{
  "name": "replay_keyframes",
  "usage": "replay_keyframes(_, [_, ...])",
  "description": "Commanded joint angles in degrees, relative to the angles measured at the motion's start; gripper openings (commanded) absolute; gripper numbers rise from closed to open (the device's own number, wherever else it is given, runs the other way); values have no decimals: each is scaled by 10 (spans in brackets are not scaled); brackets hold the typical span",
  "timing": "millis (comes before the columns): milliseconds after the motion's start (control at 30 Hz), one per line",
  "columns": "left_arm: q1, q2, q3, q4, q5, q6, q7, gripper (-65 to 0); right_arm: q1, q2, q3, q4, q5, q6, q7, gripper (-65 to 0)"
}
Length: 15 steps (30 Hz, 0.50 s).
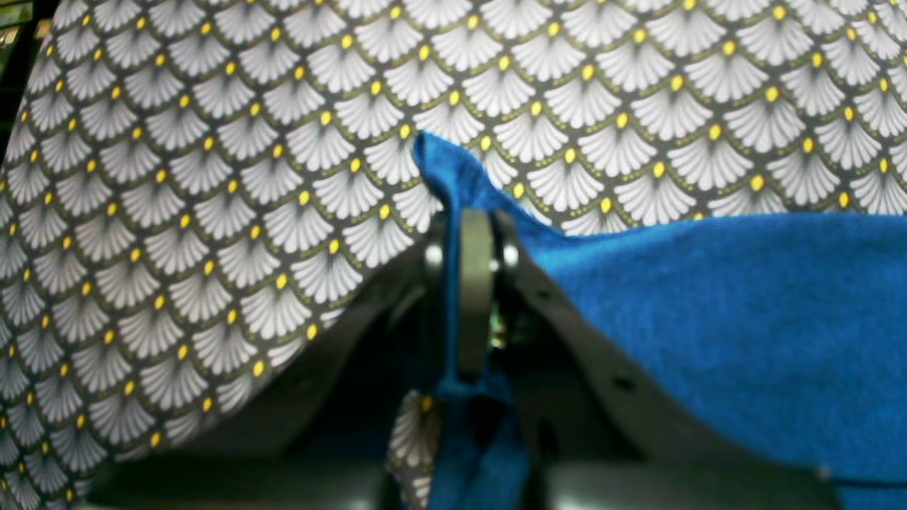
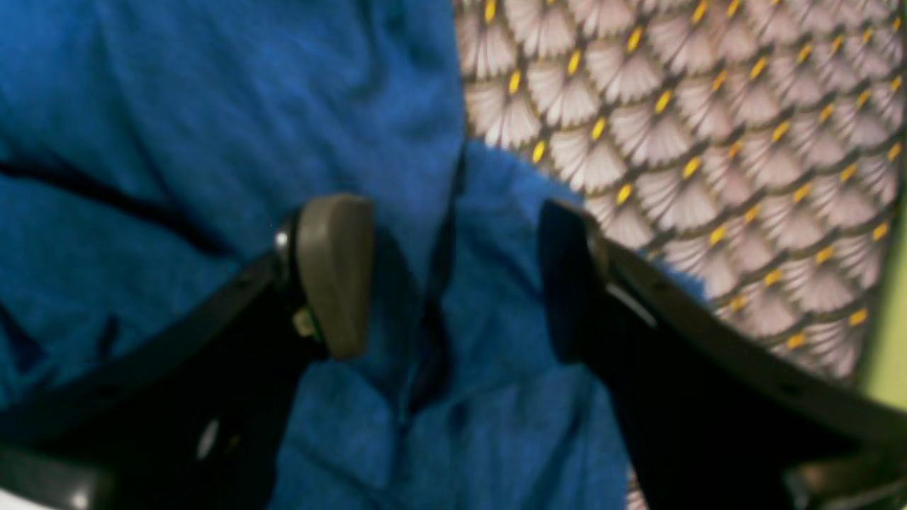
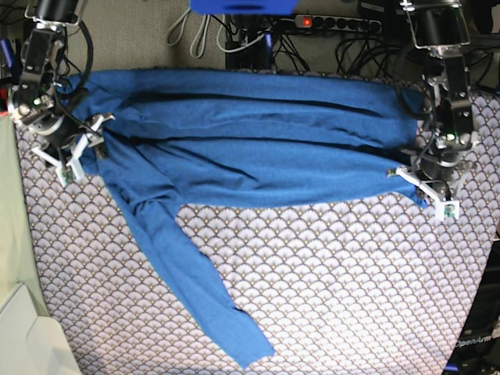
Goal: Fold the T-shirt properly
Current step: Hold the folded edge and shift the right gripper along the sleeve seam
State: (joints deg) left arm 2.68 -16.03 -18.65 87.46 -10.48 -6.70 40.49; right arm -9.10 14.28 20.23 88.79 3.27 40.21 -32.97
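Observation:
The blue T-shirt (image 3: 258, 148) lies as a long horizontal band across the far half of the table, with one long sleeve (image 3: 195, 289) trailing toward the near edge. In the base view my left gripper (image 3: 414, 178) is at the shirt's right end. The left wrist view has this gripper (image 1: 471, 227) shut on a pinched edge of the T-shirt (image 1: 708, 319), lifted off the cover. My right gripper (image 3: 82, 148) is at the shirt's left end. In the right wrist view it (image 2: 450, 283) stands open over the T-shirt (image 2: 212, 106), fingers (image 2: 333, 276) apart, holding nothing.
A scallop-patterned table cover (image 3: 328, 273) lies under everything. Behind the table's far edge are a power strip and cables (image 3: 336, 23). A pale surface (image 3: 23, 328) sits at the near left corner. The table's right edge (image 3: 488, 258) is close to my left arm.

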Motion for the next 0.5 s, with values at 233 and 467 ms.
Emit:
replay_keyframes(233, [-10,-7,-3,9,2,1,-13,-647,24,7,5,-33,5,-2,16,-278])
replay_keyframes(467, [-11,-7,-4,9,2,1,-16,-647,24,6,3,-31,5,-2,16,-360])
